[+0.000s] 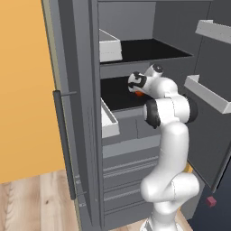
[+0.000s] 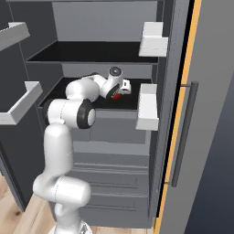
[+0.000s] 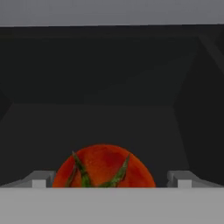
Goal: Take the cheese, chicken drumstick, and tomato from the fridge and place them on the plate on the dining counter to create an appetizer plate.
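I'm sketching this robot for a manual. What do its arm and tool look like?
The arm is glossy white, built of rounded tubular segments with dark grey bands at the joints. The tool has two small pale grey fingertips. No cables are visible.

The tomato (image 3: 104, 166) has smooth, slightly glossy red-orange skin with matt green stem leaves. The fridge (image 1: 85, 113) looks like matt dark grey painted metal, its shelf (image 3: 96, 127) flat matt black, its door bins (image 2: 147, 107) plain white plastic. The floor (image 1: 31, 200) shows pale wood grain. The arm (image 1: 169, 135) is glossy white plastic.
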Motion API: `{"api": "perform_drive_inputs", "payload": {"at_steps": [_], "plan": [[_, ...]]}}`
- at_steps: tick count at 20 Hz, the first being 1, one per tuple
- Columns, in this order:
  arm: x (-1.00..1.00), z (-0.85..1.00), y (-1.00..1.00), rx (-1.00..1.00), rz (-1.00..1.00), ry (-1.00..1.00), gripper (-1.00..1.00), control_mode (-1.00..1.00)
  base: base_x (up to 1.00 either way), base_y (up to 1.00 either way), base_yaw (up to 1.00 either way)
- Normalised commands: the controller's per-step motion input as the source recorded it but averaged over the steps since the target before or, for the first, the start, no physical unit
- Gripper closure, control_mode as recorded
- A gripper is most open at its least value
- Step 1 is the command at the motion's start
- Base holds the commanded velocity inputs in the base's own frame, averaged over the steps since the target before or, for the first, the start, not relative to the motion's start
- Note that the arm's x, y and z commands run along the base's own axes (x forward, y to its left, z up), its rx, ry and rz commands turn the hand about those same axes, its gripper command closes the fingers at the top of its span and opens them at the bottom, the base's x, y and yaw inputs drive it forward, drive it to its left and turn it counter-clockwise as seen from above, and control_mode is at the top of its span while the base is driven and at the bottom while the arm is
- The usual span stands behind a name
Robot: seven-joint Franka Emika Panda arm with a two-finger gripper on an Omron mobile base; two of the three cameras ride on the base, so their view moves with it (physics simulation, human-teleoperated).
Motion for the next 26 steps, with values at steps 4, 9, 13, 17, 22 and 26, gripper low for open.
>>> {"api": "perform_drive_inputs", "payload": {"at_steps": [4,9,13,17,22,26], "plan": [[-0.09,-0.35,0.00,0.00,-0.03,0.00,-1.00,-1.00,0.00,0.00,0.00],[-0.19,-0.41,0.00,0.00,-0.04,0.00,-1.00,-1.00,0.00,0.00,0.00],[-0.03,-0.44,0.00,0.00,-0.03,0.00,-1.00,-1.00,0.00,0.00,0.00],[0.00,-0.48,0.00,0.00,-0.03,0.00,-1.00,-1.00,0.00,0.00,0.00],[-0.10,-0.63,0.00,0.00,-0.06,0.03,1.00,-1.00,0.00,0.00,0.00],[-0.26,-0.74,0.00,0.00,-0.09,0.08,1.00,-1.00,0.00,0.00,0.00]]}}
